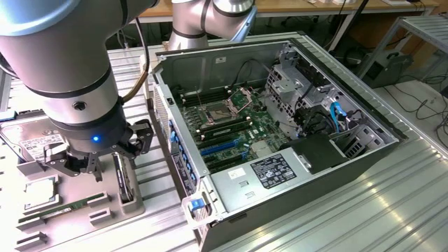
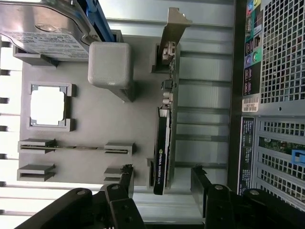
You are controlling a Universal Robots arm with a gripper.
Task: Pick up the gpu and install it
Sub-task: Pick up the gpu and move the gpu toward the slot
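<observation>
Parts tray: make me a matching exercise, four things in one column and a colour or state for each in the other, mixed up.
1. gpu
2. hard drive
3. RAM stick
4. gripper

A. open
B. narrow and green
C. dark card with a metal bracket at one end
D. silver, white label facing up

Pairs: 1-C, 2-D, 3-B, 4-A

Arm (image 1: 63,58): the large grey link fills the upper left of the exterior frame and runs down to my wrist (image 1: 81,113), which shows a small blue light. A second link (image 1: 210,21) crosses top centre. My gripper (image 1: 98,163) sits at lower left, pointing straight down, jaws spread wide and gripping nothing. Wrist view: both black fingers (image 2: 125,179) are well parted, tips level.
</observation>
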